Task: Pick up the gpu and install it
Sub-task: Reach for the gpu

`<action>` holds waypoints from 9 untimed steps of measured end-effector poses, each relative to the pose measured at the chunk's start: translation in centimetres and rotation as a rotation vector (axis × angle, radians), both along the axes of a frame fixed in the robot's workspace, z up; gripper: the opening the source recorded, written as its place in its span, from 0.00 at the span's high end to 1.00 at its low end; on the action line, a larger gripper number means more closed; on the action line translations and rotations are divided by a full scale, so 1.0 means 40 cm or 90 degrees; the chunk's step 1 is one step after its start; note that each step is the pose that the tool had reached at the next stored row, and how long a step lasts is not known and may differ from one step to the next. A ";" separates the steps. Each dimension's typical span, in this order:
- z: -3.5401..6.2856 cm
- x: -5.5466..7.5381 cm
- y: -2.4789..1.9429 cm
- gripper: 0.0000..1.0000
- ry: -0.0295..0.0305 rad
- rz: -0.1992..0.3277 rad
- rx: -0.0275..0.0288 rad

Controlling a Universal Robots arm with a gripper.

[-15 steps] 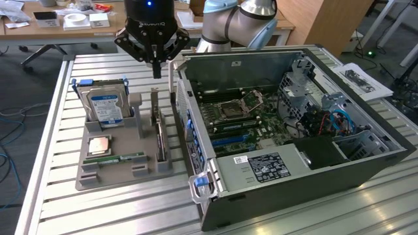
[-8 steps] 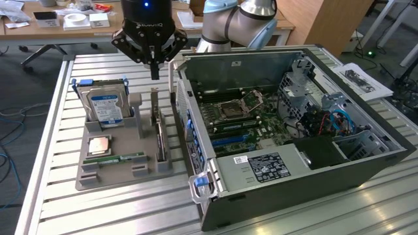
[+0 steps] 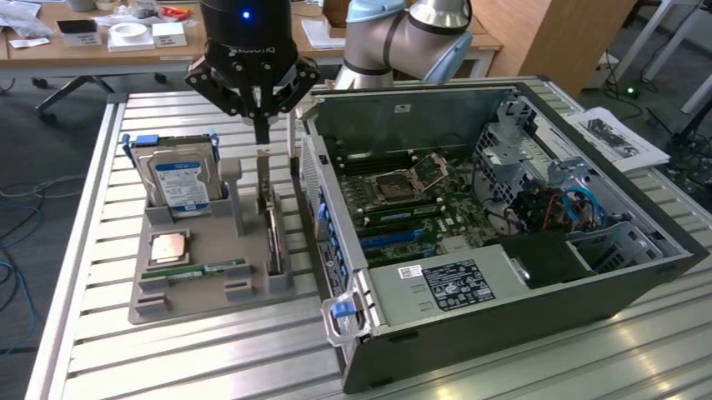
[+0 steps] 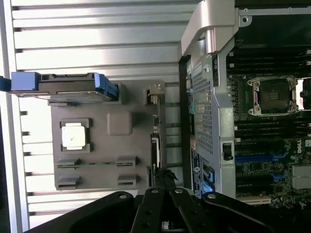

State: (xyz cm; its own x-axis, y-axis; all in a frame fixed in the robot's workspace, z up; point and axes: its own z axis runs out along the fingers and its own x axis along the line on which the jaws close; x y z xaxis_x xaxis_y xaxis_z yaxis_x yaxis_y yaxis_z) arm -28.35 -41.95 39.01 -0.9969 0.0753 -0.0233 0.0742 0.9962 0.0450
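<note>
Item: gripper (image 3: pixel 262 135), fingers drawn fully together, poised directly above the gpu (image 3: pixel 273 242); the card is not pinched; whether it is touched cannot be told. The gpu is stood on edge in a slot of the grey holder (image 3: pixel 183 308), directly below the fingertips, with its pale bracket end closest to them. A hard drive (image 3: pixel 180 179) is racked to one side of the gripper and the open computer case (image 3: pixel 534 321) stands close on the other. Hazards noted: with the jaws together, the thin upper edge may be struck rather than straddled, and the card could be tilted or jammed in its slot; a skewed lift could knock it against the nearby case wall.
</note>
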 end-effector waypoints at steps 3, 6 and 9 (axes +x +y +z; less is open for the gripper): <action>0.000 -0.003 -0.013 0.89 0.0000 0.000 0.0000; 0.000 -0.004 -0.027 0.89 0.0000 0.000 -0.0002; 0.000 -0.004 -0.042 0.89 0.0000 0.000 -0.0004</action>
